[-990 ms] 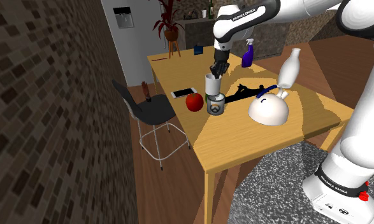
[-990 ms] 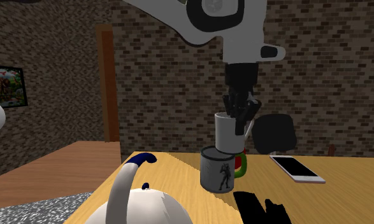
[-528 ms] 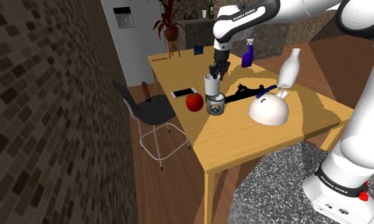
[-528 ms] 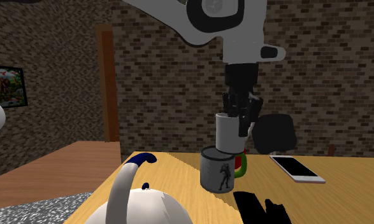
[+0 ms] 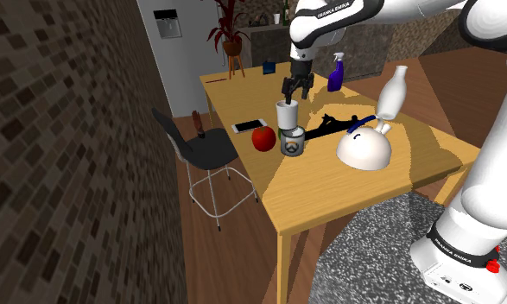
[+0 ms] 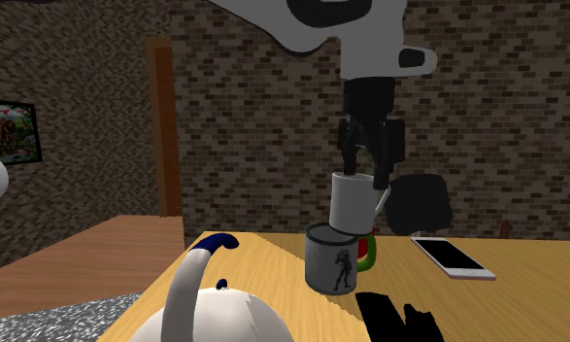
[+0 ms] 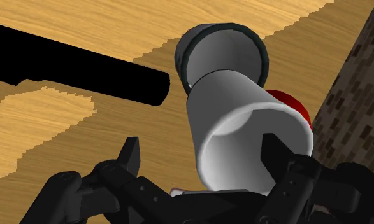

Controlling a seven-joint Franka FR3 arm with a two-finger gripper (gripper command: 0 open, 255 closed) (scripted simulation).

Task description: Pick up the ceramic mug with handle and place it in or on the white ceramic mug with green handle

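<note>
- White mug [image 6: 351,204] sits upright in the mouth of the grey mug [image 6: 329,264], the one with the green handle, on the table [image 6: 525,291].
- Claw [image 6: 365,178] hangs at the white mug's rim, fingers spread, gripping nothing.
- Placement looks done. The next move calls for a straight lift clear without nudging the stack.

Table [image 5: 329,186] shows light wood grain, smooth and matt. Upper mug [image 6: 353,202] looks plain white and smooth, lower mug [image 6: 331,260] dull grey. Gripper [image 6: 366,175] is matt black. Wall [image 6: 253,117] is rough brick, stand [image 5: 372,250] speckled like stone.
</note>
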